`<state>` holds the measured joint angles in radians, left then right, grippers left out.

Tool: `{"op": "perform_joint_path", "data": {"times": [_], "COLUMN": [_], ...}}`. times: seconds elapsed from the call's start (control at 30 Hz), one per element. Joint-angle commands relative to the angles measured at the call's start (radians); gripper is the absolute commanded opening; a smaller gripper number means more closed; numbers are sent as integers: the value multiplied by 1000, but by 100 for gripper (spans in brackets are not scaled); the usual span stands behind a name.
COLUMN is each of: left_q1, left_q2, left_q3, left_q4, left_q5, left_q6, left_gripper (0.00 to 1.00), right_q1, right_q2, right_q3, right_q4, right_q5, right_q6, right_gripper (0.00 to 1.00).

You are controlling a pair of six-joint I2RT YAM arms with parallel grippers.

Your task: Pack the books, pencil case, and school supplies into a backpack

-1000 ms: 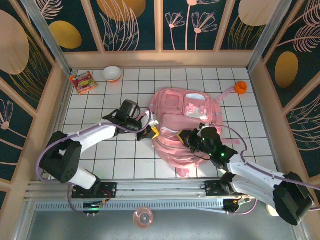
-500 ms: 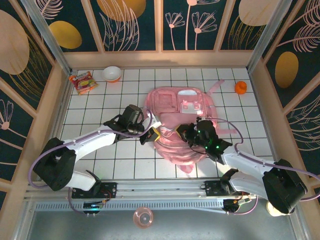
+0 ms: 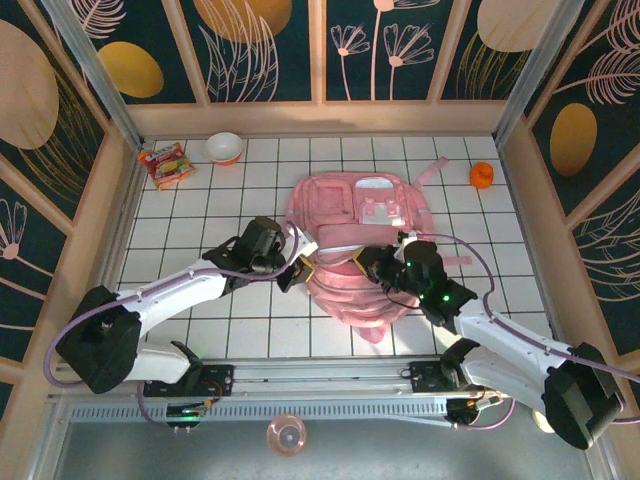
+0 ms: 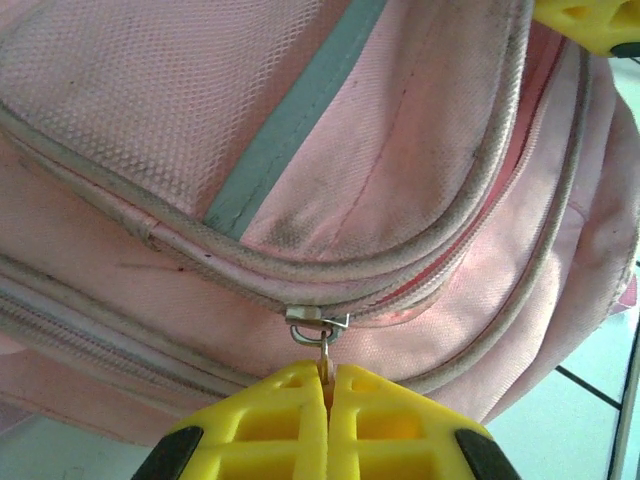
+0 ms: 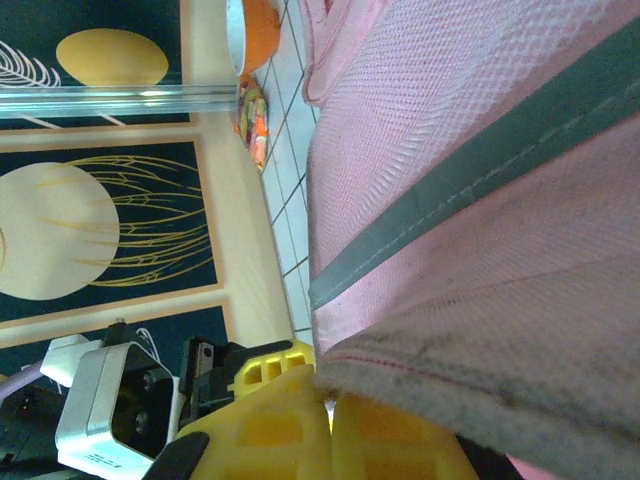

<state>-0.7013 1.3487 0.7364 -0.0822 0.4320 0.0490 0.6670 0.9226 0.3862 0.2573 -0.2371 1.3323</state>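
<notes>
A white-tiled tabletop [image 3: 250, 322] sits inside dark leaf-patterned walls [image 3: 270, 50]. The left gripper [image 4: 327, 378] is pinched shut on the small metal zip pull [image 4: 322, 335] at the near-left side of the large soft pink fabric backpack [image 3: 365, 215]. The right gripper [image 5: 330, 405] is clamped on a fabric edge across the backpack's middle. Judged best: draw the pull steadily along its track while the right holds the fabric taut.

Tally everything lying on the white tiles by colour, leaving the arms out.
Pink: 1, the backpack
Red and yellow: 1, the snack packet
White with orange: 1, the bowl
Orange: 1, the small orange thing
Total: 4
</notes>
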Motion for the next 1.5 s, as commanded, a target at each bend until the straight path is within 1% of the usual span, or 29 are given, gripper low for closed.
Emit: {"op": "perform_joint_path", "data": {"times": [0.0,0.17,0.33,0.43,0.57,0.63,0.67,0.7,0.73,0.77,0.9,0.93,1.0,1.1,1.17,1.23,1.27,1.33,1.4,1.47], "left_q1": [-19,-44,-112,-154,-162,-162,-162,-162,-162,-161,-161,-162,-160,-162,-160,-162,-162,-161,-161,-162], "left_q2": [-31,-15,29,56,60,50,44,35,26,15,-40,-59,-94,-156,-192,-197,-183,-112,-50,-22], "left_q3": [-32,-13,26,41,42,44,45,47,46,47,52,42,19,-24,-62,-98,-96,-39,9,9], "left_q4": [45,91,89,117,198,203,196,182,163,141,26,17,24,77,135,198,196,109,76,143], "left_q5": [106,178,234,241,237,210,193,171,153,139,59,21,-15,-27,-58,-121,-139,-156,-184,-213], "left_q6": [-36,-72,-86,-100,-149,-142,-135,-124,-101,-75,111,154,216,329,398,474,510,601,624,627], "left_gripper": [2,4,12,14,17,24,28,35,41,46,63,64,66,68,71,75,75,75,75,75], "right_q1": [-8,2,6,8,2,-23,-43,-67,-94,-112,-225,-246,-282,-315,-318,-322,-324,-327,-326,-327], "right_q2": [2,63,96,106,111,109,108,106,106,107,124,134,175,270,320,355,366,388,395,392], "right_q3": [12,35,50,58,61,69,77,88,102,118,203,221,275,382,435,471,484,510,519,517], "right_q4": [68,110,145,148,139,109,85,50,5,-38,-251,-293,-377,-559,-631,-670,-675,-673,-661,-651], "right_q5": [-13,-34,-42,-50,-73,-120,-153,-194,-233,-281,-442,-484,-560,-606,-626,-635,-639,-650,-672,-670], "right_q6": [-22,-32,-36,-44,-64,-103,-132,-176,-230,-287,-592,-675,-835,-1040,-1144,-1211,-1222,-1219,-1211,-1206], "right_gripper": [0,0,0,0,0,0,0,0,0,0,0,0,0,0,0,0,0,0,0,0]}}
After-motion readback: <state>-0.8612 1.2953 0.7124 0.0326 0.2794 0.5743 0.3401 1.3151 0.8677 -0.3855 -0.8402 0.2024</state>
